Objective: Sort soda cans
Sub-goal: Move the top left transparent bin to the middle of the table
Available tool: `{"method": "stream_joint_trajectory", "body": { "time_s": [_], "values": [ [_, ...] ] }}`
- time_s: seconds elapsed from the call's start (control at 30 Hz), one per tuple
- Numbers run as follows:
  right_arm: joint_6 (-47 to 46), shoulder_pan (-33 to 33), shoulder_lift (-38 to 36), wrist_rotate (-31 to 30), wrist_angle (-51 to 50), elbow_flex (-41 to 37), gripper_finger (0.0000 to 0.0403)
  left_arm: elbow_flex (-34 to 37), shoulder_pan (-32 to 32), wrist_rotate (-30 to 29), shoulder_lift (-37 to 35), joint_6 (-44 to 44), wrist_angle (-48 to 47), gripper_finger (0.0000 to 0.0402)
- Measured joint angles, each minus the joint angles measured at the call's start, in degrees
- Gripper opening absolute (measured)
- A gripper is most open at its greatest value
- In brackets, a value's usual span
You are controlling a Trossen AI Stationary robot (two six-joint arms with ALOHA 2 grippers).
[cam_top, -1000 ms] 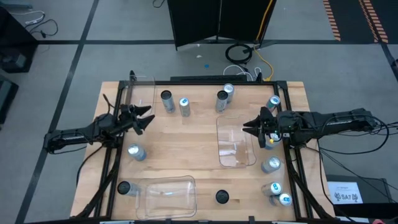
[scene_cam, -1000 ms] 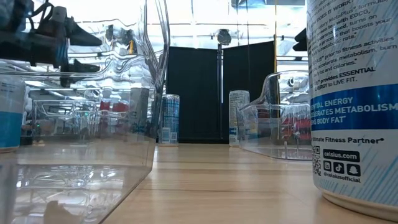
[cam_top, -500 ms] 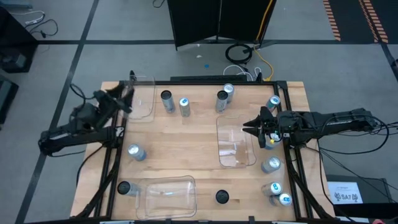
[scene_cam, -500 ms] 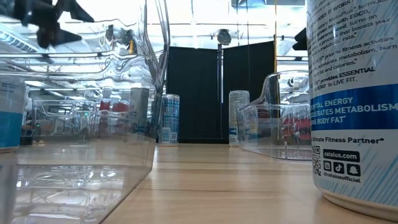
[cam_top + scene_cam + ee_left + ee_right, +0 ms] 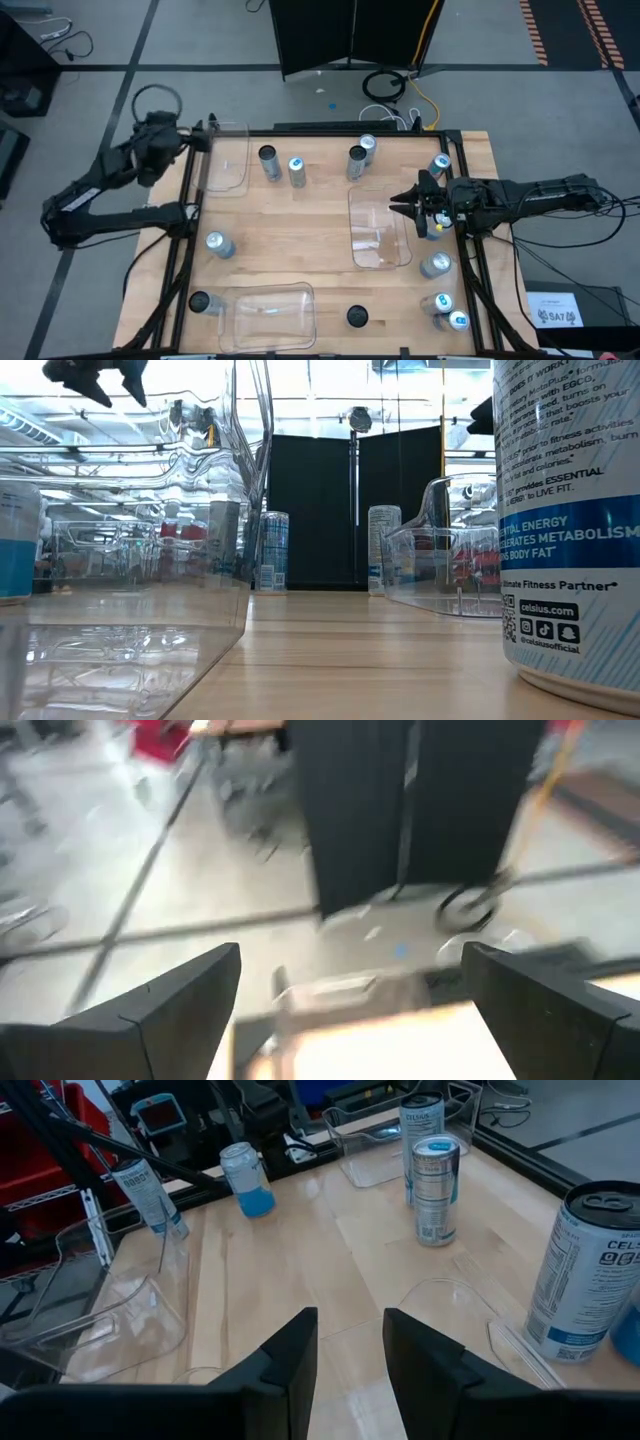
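Note:
Several slim soda cans stand upright on the wooden table: two dark-topped ones (image 5: pixel 268 160) (image 5: pixel 356 160) and a blue-topped one (image 5: pixel 297 168) at the far side, one (image 5: pixel 218 243) at the left, and a row (image 5: pixel 436 264) along the right edge. My left gripper (image 5: pixel 195 138) (image 5: pixel 350 1010) is open and raised above the far left corner, holding nothing. My right gripper (image 5: pixel 403 205) (image 5: pixel 347 1340) hovers over the right clear tray (image 5: pixel 380 235), its fingers shut to a narrow gap with nothing between them.
Clear plastic trays stand at the far left (image 5: pixel 228 160) and the near edge (image 5: pixel 270 312). Dark-topped cans stand near the front (image 5: pixel 357 316) (image 5: pixel 200 302); the first fills the low view's right side (image 5: pixel 565 520). Bare wood lies in the table's middle.
My left gripper has risen high and swung from over the table's left part toward the far left corner. It has turned from pointing right across the table to facing the far side, nearly level throughout, staying open. My right gripper has kept still, and no can has moved.

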State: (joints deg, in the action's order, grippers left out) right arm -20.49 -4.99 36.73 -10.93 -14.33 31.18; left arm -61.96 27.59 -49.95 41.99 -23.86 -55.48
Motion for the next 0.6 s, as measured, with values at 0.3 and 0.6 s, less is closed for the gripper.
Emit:
{"method": "stream_joint_trajectory", "body": {
  "time_s": [0.3, 0.6],
  "values": [
    [-0.01, 0.01, 1.79, 0.01, -0.05, 0.00, 0.0107, -2.40, 22.50, 15.24, 11.95, -0.61, -9.63, 0.0388],
    [-1.71, 0.01, 5.52, 0.04, -0.18, 0.00, 0.0107, 2.98, 33.75, 26.21, 16.69, 3.39, -7.39, 0.0388]
  ]
}}
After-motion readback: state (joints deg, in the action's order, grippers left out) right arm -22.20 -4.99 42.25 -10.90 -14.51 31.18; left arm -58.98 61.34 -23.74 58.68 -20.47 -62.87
